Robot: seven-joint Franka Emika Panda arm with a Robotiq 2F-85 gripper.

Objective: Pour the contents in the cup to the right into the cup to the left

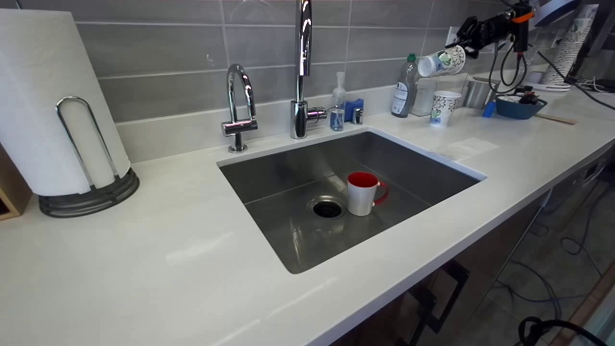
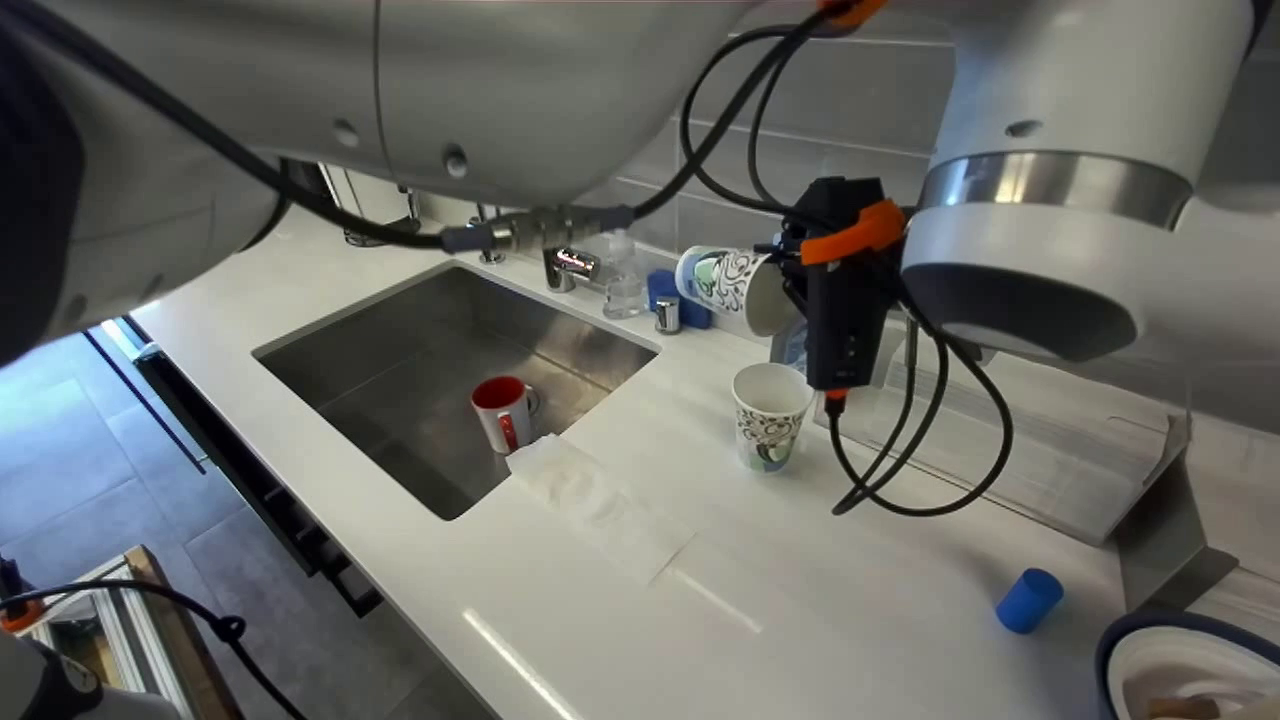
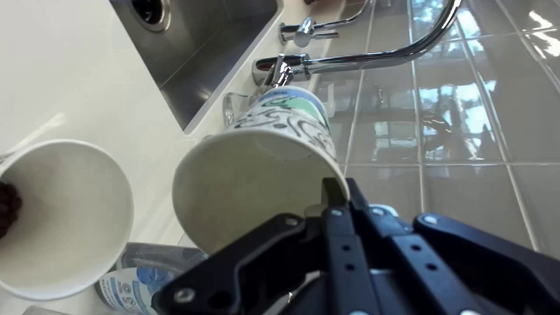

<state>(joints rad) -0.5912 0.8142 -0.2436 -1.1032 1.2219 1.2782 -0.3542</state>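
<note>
Two whitish paper cups with greyish swirl and green-blue marks show; no plain white cup shows, so I cannot tell right from left cup by looks. My gripper (image 3: 342, 192) is shut on the rim of the held cup (image 3: 286, 116). It holds that cup in the air, tipped about on its side, mouth facing the wrist camera; its inside looks empty. The held cup shows in both exterior views (image 1: 447, 61) (image 2: 722, 278). The standing cup (image 1: 443, 108) is upright on the counter below it, also in view here (image 2: 768, 430). Dark red lumps (image 3: 8, 209) lie inside the standing cup (image 3: 83, 218).
A sink (image 1: 269, 230) holds a white mug with red inside (image 1: 360, 197). A faucet (image 1: 300, 115), soap dispenser (image 1: 338, 108) and green-capped bottle (image 1: 405, 91) stand at the tiled wall. A blue cylinder (image 2: 1029, 600) and a blue bowl (image 1: 519, 108) are farther along the counter.
</note>
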